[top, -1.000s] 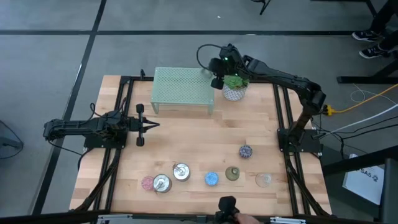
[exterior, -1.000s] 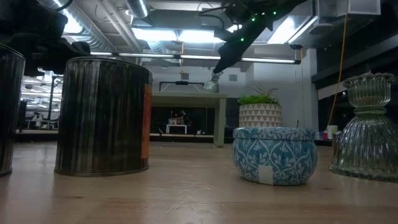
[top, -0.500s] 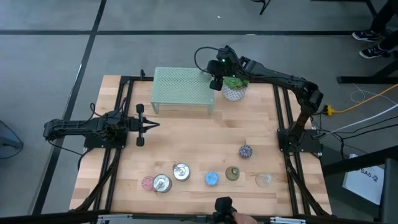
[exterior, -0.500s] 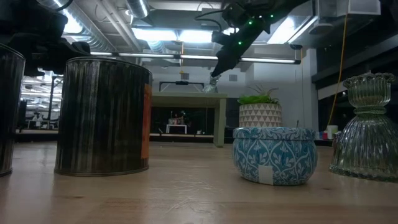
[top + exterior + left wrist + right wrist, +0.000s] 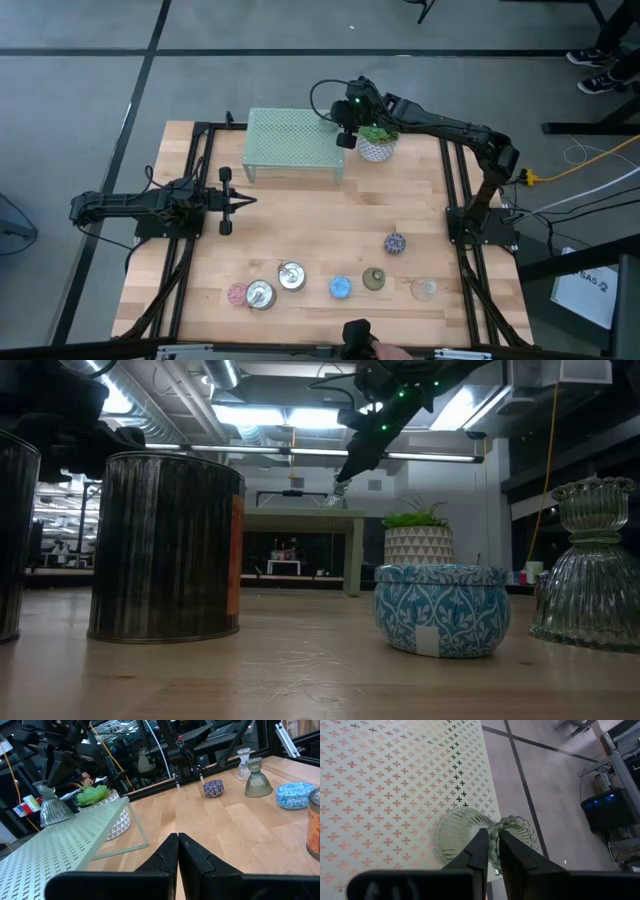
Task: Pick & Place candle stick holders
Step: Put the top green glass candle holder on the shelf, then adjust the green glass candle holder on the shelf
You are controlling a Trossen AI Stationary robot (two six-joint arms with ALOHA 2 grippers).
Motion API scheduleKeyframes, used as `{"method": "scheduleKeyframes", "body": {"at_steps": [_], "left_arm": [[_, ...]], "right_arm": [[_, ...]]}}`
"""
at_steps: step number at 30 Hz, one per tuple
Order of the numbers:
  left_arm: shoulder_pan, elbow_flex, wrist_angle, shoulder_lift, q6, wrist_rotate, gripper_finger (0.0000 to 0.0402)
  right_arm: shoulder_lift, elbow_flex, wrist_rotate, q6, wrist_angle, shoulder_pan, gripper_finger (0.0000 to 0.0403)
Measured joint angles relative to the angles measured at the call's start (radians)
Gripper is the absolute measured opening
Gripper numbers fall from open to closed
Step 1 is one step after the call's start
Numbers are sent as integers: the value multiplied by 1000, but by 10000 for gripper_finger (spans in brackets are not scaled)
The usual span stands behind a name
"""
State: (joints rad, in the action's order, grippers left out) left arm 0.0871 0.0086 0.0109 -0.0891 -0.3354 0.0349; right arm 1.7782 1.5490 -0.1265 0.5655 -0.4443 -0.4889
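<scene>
Clear glass holder [image 5: 470, 837]: ribbed, upright, on the mint mesh stand [image 5: 290, 140] at its corner nearest the plant, stem between the right gripper [image 5: 489, 851] fingers.

Row along the near table [image 5: 300, 215] edge: pink [image 5: 237, 294], two silver tins [image 5: 262, 295] [image 5: 291, 276], blue patterned tin [image 5: 341, 288], olive-green glass [image 5: 374, 279], clear glass [image 5: 425, 289]. Purple holder [image 5: 395, 243] sits apart, further in.

The desk [image 5: 320, 225] was pale, matt wood with visible grain. The mint-green stand [image 5: 395, 780] was perforated, painted metal. A clear ribbed glass candle holder [image 5: 470, 837] looked glossy; the cylindrical tin [image 5: 165, 545] had brushed, shiny metal; the blue patterned holder [image 5: 442, 608] looked smooth.
</scene>
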Motion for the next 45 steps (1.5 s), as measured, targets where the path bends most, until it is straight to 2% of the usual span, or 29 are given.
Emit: {"method": "scheduleKeyframes", "body": {"at_steps": [16,21,29,37,45], "left_arm": [[0,0,0,0,0,0,6],[0,0,0,0,0,0,6],[0,0,0,0,0,0,6],[0,0,0,0,0,0,6],[0,0,0,0,0,0,6]], "right_arm": [[0,0,0,26,2,-2,41],[2,-2,-34,27,4,-3,68],[2,-2,-28,9,11,-3,112],[-2,-2,-27,-42,46,-3,117],[-2,-2,-28,-42,6,-3,117]]}}
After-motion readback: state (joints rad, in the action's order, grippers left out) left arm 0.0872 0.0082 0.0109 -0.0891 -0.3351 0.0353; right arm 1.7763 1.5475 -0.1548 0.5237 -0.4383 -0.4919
